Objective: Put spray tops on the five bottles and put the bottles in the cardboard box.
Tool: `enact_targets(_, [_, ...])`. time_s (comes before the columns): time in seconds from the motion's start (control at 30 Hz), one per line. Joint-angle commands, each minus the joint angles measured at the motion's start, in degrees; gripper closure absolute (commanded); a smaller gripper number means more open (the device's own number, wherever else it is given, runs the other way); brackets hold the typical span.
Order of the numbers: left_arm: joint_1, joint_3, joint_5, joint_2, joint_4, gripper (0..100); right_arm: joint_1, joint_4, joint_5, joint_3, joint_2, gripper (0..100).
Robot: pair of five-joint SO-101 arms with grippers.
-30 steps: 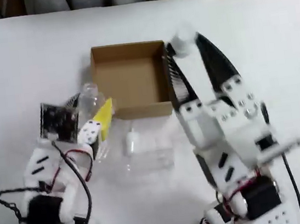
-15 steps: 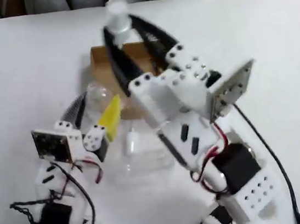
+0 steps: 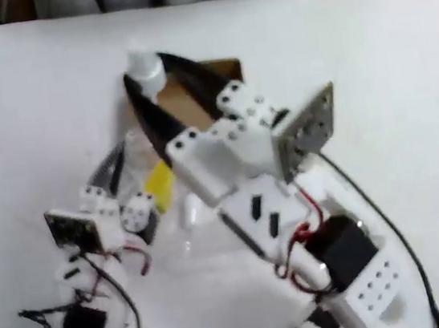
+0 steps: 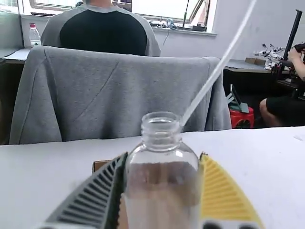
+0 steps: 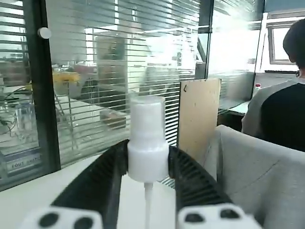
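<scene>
Left gripper point(image 4: 163, 160) clamped the clear bottle point(image 4: 162, 138) upright, mouth open. At its 12 o'clock in the high view, right gripper point(image 5: 147, 155) pinched the spray top point(image 5: 147, 136), its tube point(image 4: 217, 71) slanting down to the bottle's rim. Cardboard box point(image 3: 225, 69) sat at 2 o'clock.

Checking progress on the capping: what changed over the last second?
The right end effector, shut on the spray top, swung leftward across the cardboard box toward the bottle. The left end effector stayed shut on that bottle; the box kept its place.
</scene>
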Motion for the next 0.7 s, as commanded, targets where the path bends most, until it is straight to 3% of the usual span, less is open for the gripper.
enact_targets(0.0, [1.1, -0.5, -5.2, -1.0, 1.2, 98, -0.6, -1.2, -0.2, -5.5, 2.5, 98.4])
enact_targets(0.33, [1.1, 1.8, -4.3, -1.0, 0.8, 98, -0.7, -0.9, -0.2, -10.5, 5.6, 98.4])
enact_targets(0.67, [1.1, 1.9, -4.3, -1.0, 1.1, 98, -0.7, 6.4, -0.5, -12.0, 5.8, 98.4])
